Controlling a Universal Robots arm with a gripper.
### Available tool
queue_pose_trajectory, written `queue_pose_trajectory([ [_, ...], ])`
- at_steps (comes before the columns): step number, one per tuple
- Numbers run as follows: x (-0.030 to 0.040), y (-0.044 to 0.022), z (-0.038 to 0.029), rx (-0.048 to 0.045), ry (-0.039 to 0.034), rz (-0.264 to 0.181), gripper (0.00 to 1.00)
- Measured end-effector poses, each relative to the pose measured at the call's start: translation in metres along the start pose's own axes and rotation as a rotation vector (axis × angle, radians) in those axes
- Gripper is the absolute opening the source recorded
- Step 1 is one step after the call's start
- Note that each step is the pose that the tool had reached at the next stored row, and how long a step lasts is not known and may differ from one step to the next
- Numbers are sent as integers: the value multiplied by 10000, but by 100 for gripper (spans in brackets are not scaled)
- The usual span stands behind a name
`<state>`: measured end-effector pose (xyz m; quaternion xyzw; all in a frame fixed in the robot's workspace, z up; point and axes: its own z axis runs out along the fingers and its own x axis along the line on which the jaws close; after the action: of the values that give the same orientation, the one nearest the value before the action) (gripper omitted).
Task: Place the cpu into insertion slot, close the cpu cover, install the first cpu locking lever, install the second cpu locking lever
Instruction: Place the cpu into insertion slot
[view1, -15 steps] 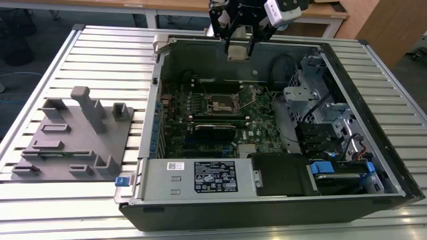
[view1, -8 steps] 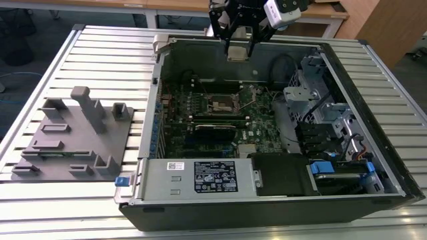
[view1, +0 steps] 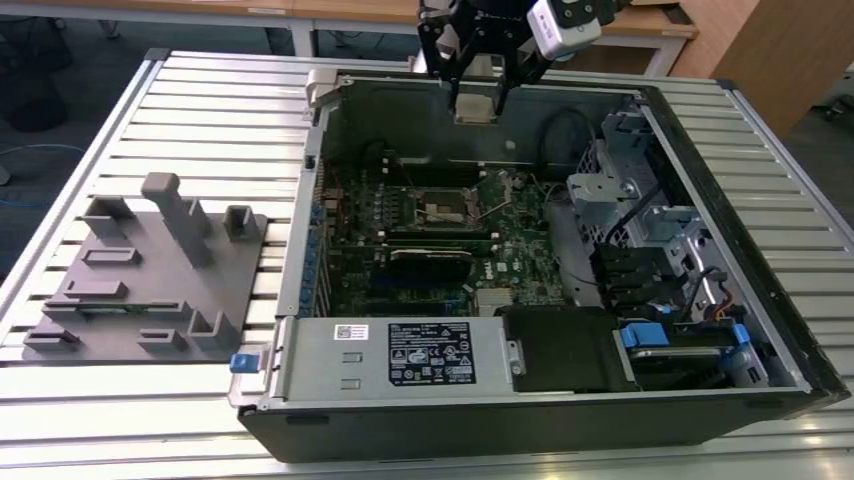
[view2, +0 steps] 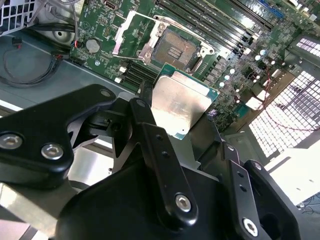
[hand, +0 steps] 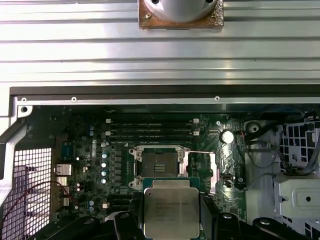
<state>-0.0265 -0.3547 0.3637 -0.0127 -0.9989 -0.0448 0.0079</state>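
Observation:
My gripper (view1: 477, 103) hangs over the far wall of the open computer case (view1: 304, 300), shut on the cpu (view1: 474, 108). In both wrist views the cpu (view2: 181, 104) (hand: 171, 212) is a flat silver-grey square pinched by its edges between the black fingers (view2: 145, 107). The insertion slot (view1: 445, 208) (view2: 176, 47) (hand: 158, 167) lies open on the green board below and apart from the chip, its dark contact field bare. The cpu cover (view2: 126, 34) (hand: 214, 172) stands swung open beside the slot. A thin wire lever (hand: 200, 151) sticks out from the socket frame.
A grey fixture block (view1: 147, 270) sits on the slatted metal table (view1: 200, 110) at the exterior view's left. Inside the case are the power supply (view1: 400, 352), a black card (view1: 430, 265), drive cages (view1: 641, 225) and long memory slots (hand: 150, 127).

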Motion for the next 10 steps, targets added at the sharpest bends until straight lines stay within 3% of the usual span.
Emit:
queue_pose_trajectory([
  [10,-1,-3,34,1,1,0,54],
])
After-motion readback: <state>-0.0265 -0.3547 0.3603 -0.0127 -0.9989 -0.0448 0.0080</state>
